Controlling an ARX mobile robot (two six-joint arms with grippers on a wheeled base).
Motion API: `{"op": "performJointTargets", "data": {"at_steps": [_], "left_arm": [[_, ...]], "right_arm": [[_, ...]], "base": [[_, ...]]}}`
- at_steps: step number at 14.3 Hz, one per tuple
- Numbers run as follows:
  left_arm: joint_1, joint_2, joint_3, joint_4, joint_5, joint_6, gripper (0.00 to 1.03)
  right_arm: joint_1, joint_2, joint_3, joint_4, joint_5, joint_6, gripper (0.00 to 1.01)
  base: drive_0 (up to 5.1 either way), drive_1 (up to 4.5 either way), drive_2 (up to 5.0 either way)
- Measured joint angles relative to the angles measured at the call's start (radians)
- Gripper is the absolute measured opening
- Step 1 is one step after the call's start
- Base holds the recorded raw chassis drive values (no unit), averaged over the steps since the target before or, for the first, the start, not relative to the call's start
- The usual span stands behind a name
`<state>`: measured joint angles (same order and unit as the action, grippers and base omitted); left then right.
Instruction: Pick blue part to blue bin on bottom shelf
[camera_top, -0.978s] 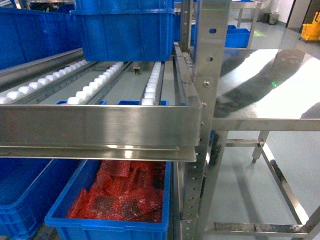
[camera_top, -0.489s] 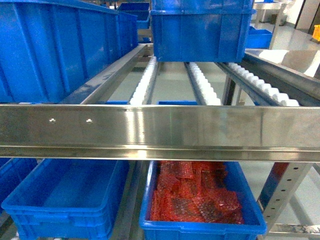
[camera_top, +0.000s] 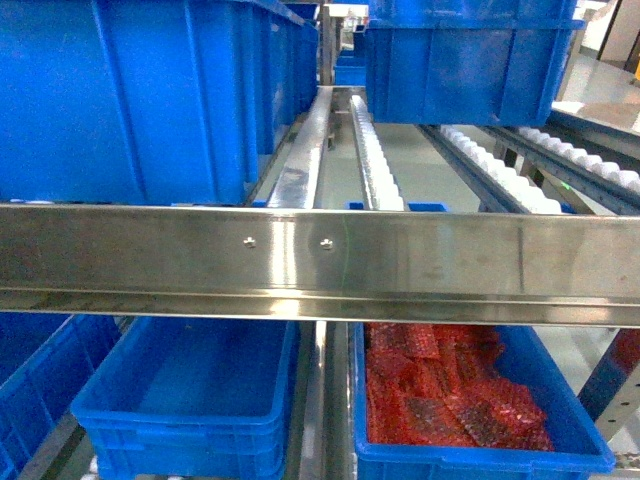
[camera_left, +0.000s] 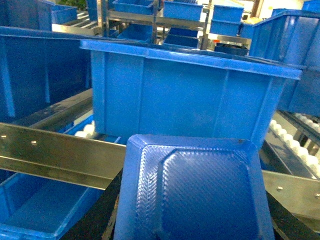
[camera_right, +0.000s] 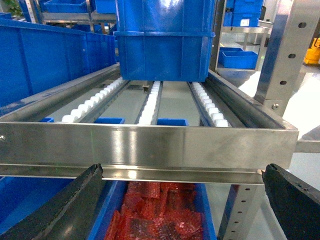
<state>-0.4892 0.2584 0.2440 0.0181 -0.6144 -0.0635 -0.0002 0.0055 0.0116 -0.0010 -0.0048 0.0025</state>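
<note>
- In the head view we face a steel front rail (camera_top: 320, 265) that runs across the whole width of the rack.
- Below the rail, on the bottom shelf (camera_top: 322, 400), the blue bin (camera_top: 190, 400) sits at the near left; what we see of its floor is bare.
- Just to its right is a like crate holding red bubble-wrap bags (camera_top: 450, 395), the two separated by a steel divider.
- Above the rail, white roller tracks (camera_top: 375, 165) run away from us, with a large blue crate (camera_top: 140, 95) at the left and another blue crate (camera_top: 470, 60) farther back at the right.
- In the left wrist view the blue part (camera_left: 195, 192) fills the near foreground (its face shows a raised, textured panel), in front of the rail and a blue crate.
- The left gripper's jaws are closed on the part.
- In the right wrist view the right gripper (camera_right: 180, 200) has its two dark fingers (camera_right: 65, 205) spread wide with nothing between them, the rail and the red bags showing through the gap.
</note>
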Motion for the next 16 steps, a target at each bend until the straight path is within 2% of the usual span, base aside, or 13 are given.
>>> {"op": "performJointTargets", "data": {"at_steps": [4,16], "left_arm": [[0.002,0.000,0.000,0.005,0.006,0.000,0.43],[0.001,0.002,0.000,0.003,0.008,0.000,0.43]], "right_arm": [[0.000,0.000,0.000,-0.007,0.002,0.000,0.98],[0.000,0.000,0.000,-0.003,0.002,0.000,0.98]], "base": [[-4.9,2.51,2.5],[0.0,0.00,0.0]]}}
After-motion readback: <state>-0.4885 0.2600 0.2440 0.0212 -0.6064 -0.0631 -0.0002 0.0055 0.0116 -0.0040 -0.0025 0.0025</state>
